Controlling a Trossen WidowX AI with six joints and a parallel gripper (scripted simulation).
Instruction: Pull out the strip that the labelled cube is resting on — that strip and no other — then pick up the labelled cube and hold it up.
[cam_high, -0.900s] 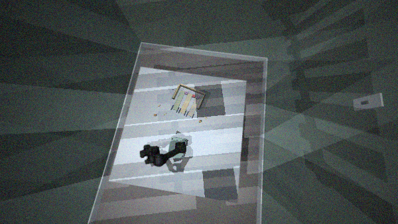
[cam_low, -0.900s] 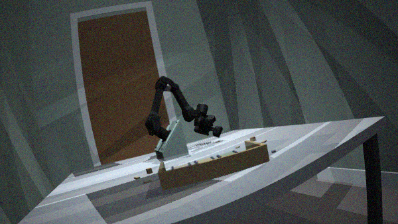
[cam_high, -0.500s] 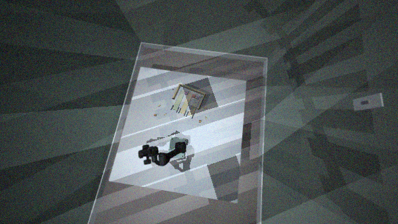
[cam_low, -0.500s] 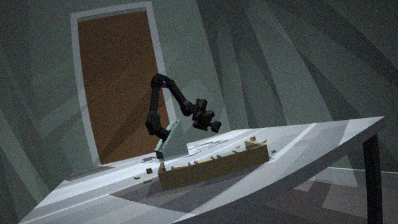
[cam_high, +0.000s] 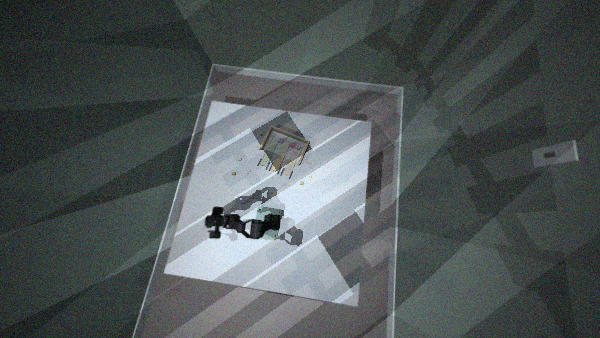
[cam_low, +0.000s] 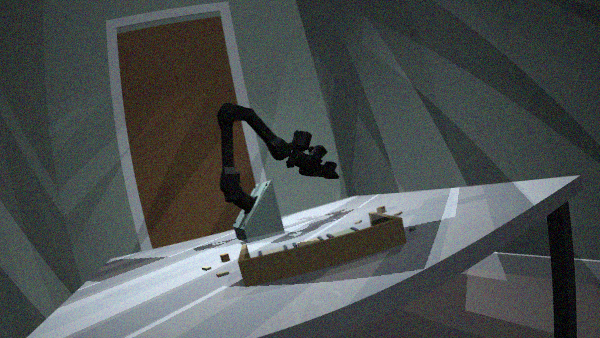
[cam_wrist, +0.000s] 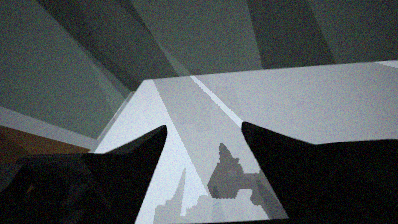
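Observation:
An open-fronted wooden tray (cam_high: 291, 135) (cam_low: 325, 256) stands on the table. Several pale strips lie side by side in it, among them a yellowish strip (cam_high: 287, 166), with dark marks at their front ends. Two small reddish cubes (cam_high: 295, 145) (cam_high: 281, 141) show on the strips; no label can be read, and which strip bears the labelled cube cannot be told. In the exterior view the tray wall hides the cubes. My gripper (cam_high: 209, 221) (cam_low: 335, 172) (cam_wrist: 204, 127) is open and empty, high above the table and well away from the tray. The wrist view shows neither tray nor cubes.
Small yellowish-brown bits lie around the tray, including a block (cam_low: 225, 257) and a flat piece (cam_low: 222, 274). The arm's pale green base (cam_low: 265, 215) stands on the table on the strips' front-end side. Hard shadows cross the table (cam_high: 330, 175).

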